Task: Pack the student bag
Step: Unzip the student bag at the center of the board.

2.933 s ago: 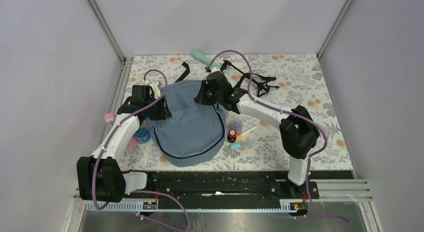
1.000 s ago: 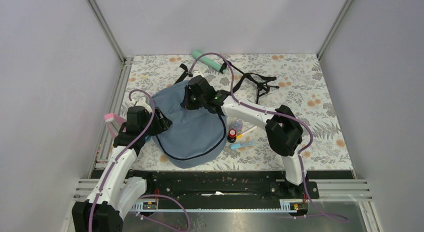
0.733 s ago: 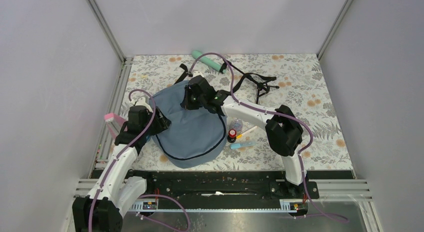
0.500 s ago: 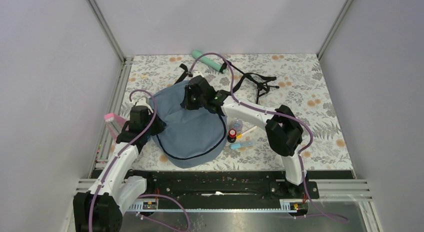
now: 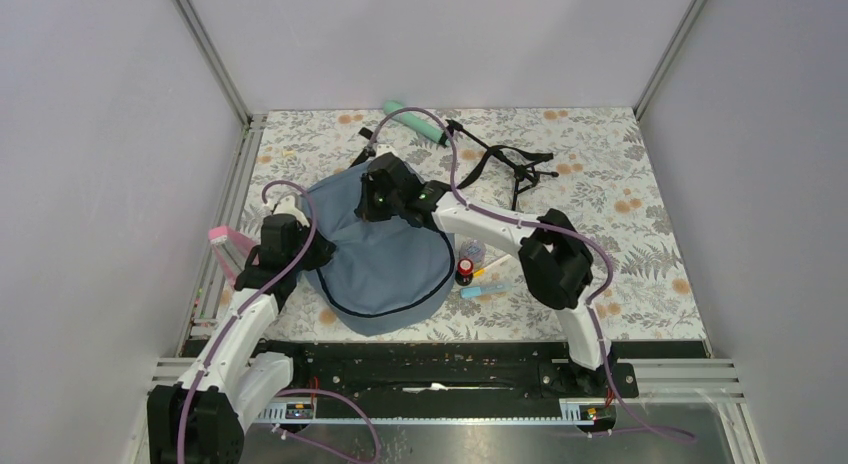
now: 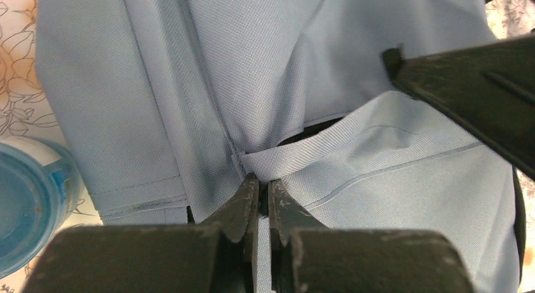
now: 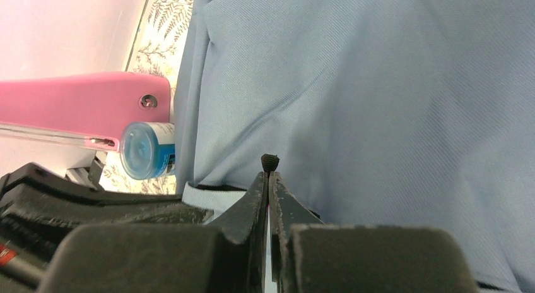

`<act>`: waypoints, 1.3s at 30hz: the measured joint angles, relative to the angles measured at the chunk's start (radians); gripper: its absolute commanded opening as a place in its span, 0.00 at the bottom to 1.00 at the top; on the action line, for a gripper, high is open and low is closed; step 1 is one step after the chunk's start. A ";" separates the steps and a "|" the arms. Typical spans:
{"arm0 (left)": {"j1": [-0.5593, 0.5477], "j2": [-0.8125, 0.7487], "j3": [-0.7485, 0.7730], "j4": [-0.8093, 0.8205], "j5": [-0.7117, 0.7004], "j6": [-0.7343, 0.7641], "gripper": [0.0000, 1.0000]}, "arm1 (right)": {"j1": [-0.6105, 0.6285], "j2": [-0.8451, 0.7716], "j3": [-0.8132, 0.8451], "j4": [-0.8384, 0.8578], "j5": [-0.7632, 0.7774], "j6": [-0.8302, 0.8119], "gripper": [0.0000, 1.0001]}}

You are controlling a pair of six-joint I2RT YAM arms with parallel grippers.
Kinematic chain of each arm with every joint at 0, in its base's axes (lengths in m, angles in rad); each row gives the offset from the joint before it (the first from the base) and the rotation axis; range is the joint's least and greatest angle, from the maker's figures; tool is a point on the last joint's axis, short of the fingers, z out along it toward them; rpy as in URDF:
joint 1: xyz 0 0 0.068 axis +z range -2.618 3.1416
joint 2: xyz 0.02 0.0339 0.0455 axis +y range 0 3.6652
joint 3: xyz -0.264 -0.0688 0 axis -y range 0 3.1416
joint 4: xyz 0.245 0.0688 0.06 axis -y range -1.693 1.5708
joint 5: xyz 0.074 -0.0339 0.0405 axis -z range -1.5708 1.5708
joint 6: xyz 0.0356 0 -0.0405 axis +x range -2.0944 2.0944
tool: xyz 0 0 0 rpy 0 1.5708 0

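Left claw (image 6: 260,185): clenched on a pinched fold of the student bag (image 5: 385,269) at its left edge, right at the dark slit of the zip opening. The bag lies flat on the table (image 5: 600,234), centre-left, with its rounded end toward the arm bases. A blue jar (image 6: 25,204) and a pink case (image 7: 76,107) sit just beside the bag's left side. A cluster of pens and small bottles (image 5: 478,272) sits just beside its right side. None of these is packed yet.

Right claw (image 7: 267,176): clenched at the bag's far top, with a small dark zipper tab (image 7: 270,159) nipped at its tips. I judge this to be the slider pull.

Step in hand, as I read it: opening the zip. The left anchors the cloth and the right draws the tab. To do it well:
- Hold the left pinch firm and low so the fabric runs taut.
- Draw the tab along the zip line, not upward, or it may slip from the tips.
- Watch for cloth bunching ahead of the slider.

Far side: black straps (image 5: 510,169) and a teal tube (image 5: 415,122), well apart from both claws.
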State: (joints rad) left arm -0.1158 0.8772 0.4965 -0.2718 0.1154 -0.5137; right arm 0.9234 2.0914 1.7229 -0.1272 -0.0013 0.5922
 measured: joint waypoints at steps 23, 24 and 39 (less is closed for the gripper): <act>-0.006 -0.008 0.011 0.038 0.068 -0.005 0.26 | 0.047 0.171 0.275 -0.182 -0.022 -0.085 0.02; -0.007 -0.010 0.017 0.023 0.068 -0.003 0.36 | 0.048 0.171 0.276 -0.184 -0.024 -0.088 0.06; -0.040 -0.119 0.218 -0.238 0.118 0.115 0.91 | 0.063 -0.069 0.074 -0.053 -0.018 -0.127 0.60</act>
State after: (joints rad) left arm -0.1555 0.7586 0.7147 -0.5095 0.2333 -0.3988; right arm 0.9863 2.0228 1.7969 -0.1799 -0.0189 0.4652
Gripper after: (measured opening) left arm 0.856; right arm 0.560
